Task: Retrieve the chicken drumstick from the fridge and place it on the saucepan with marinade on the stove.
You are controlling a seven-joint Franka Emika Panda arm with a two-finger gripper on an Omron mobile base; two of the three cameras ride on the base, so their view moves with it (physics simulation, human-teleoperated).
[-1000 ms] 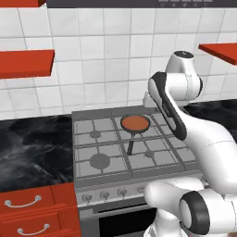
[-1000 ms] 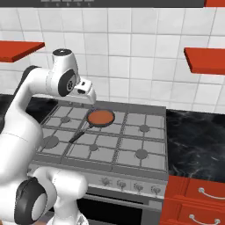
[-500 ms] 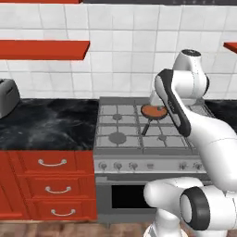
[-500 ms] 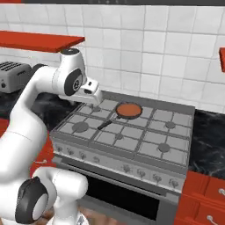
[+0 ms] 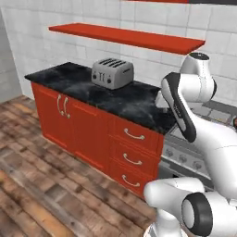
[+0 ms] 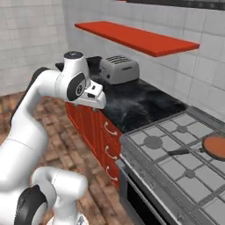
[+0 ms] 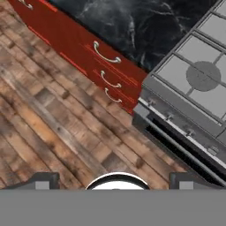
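My gripper (image 7: 114, 181) is open, its two dark fingertips (image 7: 42, 181) wide apart with nothing between them, looking down at the wooden floor in front of the stove (image 7: 198, 84). In the right base view the hand (image 6: 94, 94) hangs beside the counter's front edge, left of the stove (image 6: 176, 158). The saucepan (image 6: 214, 148) sits on a back grate at the right edge, partly cut off, filled with orange-red marinade (image 6: 216, 145), with its thin handle (image 6: 184, 151) pointing left. The chicken drumstick and the fridge are out of view.
A silver toaster (image 5: 112, 73) stands on the black marble counter (image 5: 78, 83) under a red wall shelf (image 5: 129, 37). Red cabinets and drawers (image 5: 132, 152) with curved handles run below. The wooden floor (image 5: 41, 176) lies open to the left. The oven front (image 7: 176, 141) is below the stove.
The whole picture has shifted: the base has swung left, so the stove slid to the right edge and the toaster, counter, red cabinets and floor came into view.
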